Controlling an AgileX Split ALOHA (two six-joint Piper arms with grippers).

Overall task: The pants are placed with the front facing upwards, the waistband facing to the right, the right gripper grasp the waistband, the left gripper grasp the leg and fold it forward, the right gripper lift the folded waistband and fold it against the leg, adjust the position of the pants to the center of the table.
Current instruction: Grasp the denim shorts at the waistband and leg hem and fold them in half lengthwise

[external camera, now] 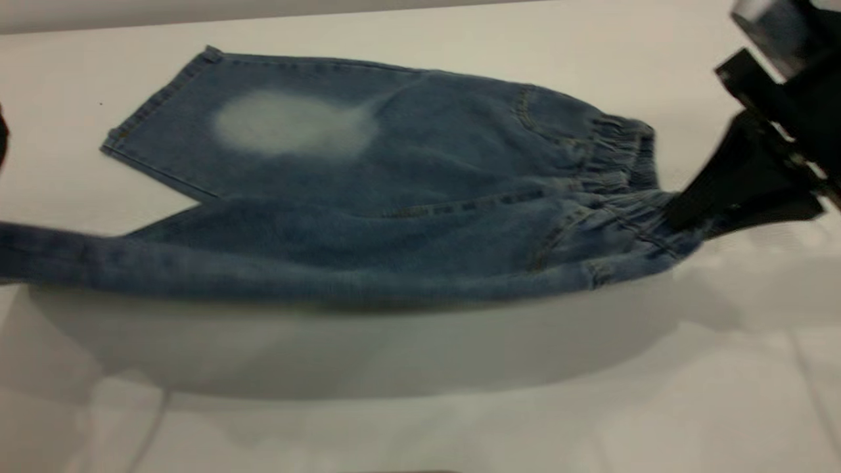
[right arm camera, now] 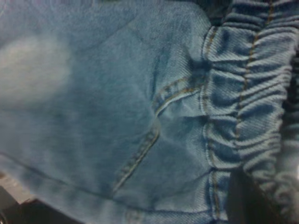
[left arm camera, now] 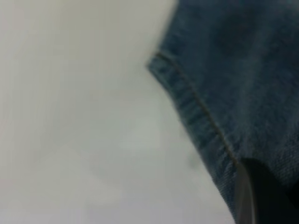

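My right hand sat at the right end of the pants, its black fingers closed on the gathered waistband and holding that near corner up off the surface. Most of the hand's body ran out of the exterior view at the right edge, and in the right wrist view only one dark fingertip showed against the ruched denim. My left hand was nearly hidden: the exterior view gave just a dark sliver at the left border, and its own wrist view showed one dark finger lying against the stitched leg hem. I could not tell how far it was open. The near leg stretched lifted towards the left edge, blurred, casting a broad shadow, while the far leg with its pale knee patch lay flat.
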